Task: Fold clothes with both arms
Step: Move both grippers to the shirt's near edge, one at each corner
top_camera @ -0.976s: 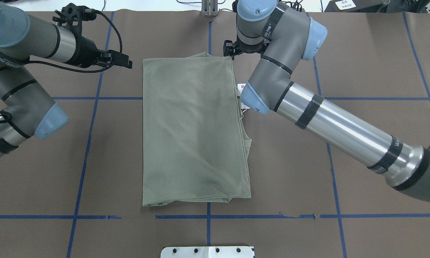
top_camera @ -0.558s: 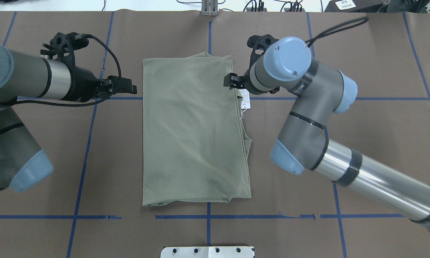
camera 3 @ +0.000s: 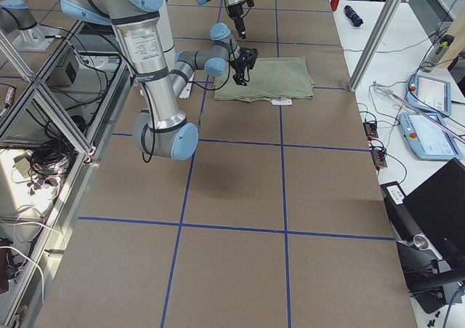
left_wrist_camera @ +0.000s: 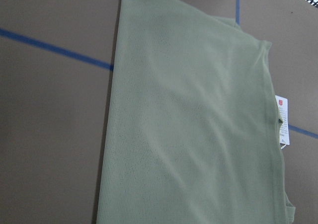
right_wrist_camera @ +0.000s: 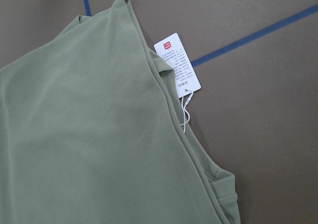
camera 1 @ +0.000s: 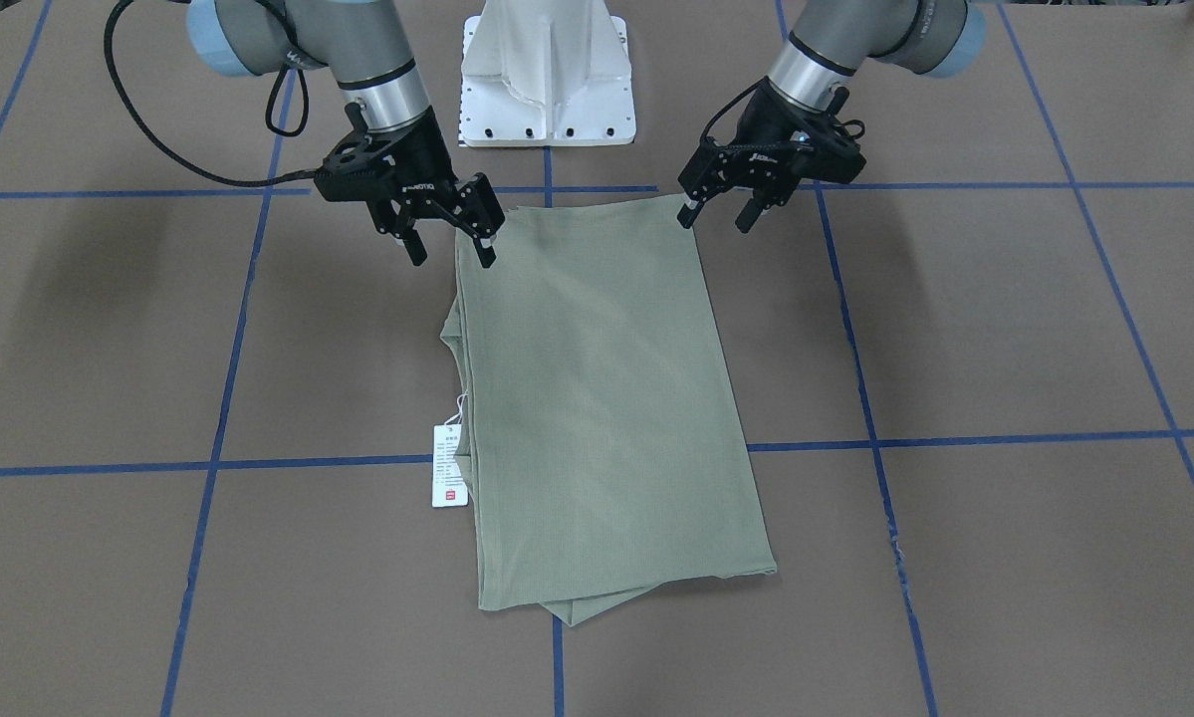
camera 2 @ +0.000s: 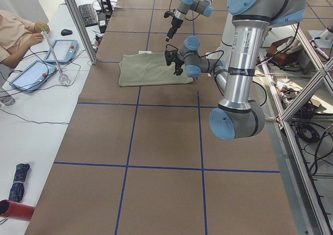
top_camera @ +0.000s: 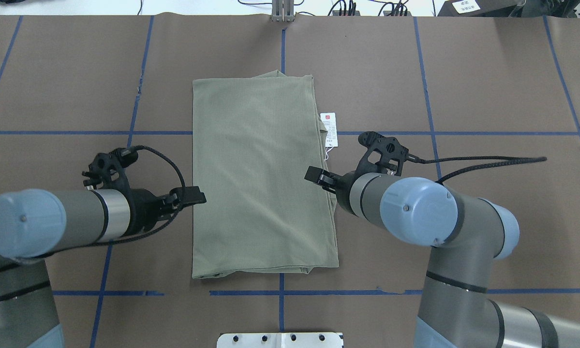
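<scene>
Left gripper (camera 1: 716,219) and right gripper (camera 1: 453,257) hover, jaws apart.

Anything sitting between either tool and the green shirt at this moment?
Nothing visible does. The left tool and the right tool hang open by the middle of the shirt's long sides, with no object in the gap. The hang tag lies at the shirt's edge on the right arm's side, farther from the robot than either tool.

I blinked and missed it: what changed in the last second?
The left gripper and right gripper moved toward the robot, one along each side of the shirt, both open, gripping nothing. The shirt and hang tag lie unmoved.
</scene>
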Tool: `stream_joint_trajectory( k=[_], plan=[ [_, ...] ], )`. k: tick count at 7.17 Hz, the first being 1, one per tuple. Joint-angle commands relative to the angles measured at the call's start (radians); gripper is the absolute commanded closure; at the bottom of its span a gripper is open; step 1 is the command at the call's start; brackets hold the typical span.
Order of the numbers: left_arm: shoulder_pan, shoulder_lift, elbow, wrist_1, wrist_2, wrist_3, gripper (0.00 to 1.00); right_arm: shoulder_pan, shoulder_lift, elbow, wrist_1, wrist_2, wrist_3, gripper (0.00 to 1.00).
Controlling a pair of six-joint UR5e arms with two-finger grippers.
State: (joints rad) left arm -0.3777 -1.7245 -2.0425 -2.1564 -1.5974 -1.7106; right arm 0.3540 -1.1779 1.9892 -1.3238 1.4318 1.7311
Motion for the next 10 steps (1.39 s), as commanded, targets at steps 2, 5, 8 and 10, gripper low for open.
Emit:
stream_joint_trajectory(
  k=[2,5,8,10],
  plan=[
    [0.17,0.026,0.036,0.003,0.141,-0.153,0.11,-0.064,-0.023,0.022,-0.014,-0.092,0.058,0.0],
    [0.21,0.02,0.064,0.003,0.145,-0.152,0.11,-0.076,-0.028,0.019,-0.012,-0.103,0.061,0.0],
    [0.249,0.014,0.082,0.004,0.145,-0.152,0.11,-0.087,-0.028,0.017,-0.011,-0.122,0.061,0.0],
    [0.25,0.013,0.085,0.004,0.145,-0.152,0.22,-0.09,-0.028,0.017,-0.011,-0.132,0.059,0.0]
  ],
)
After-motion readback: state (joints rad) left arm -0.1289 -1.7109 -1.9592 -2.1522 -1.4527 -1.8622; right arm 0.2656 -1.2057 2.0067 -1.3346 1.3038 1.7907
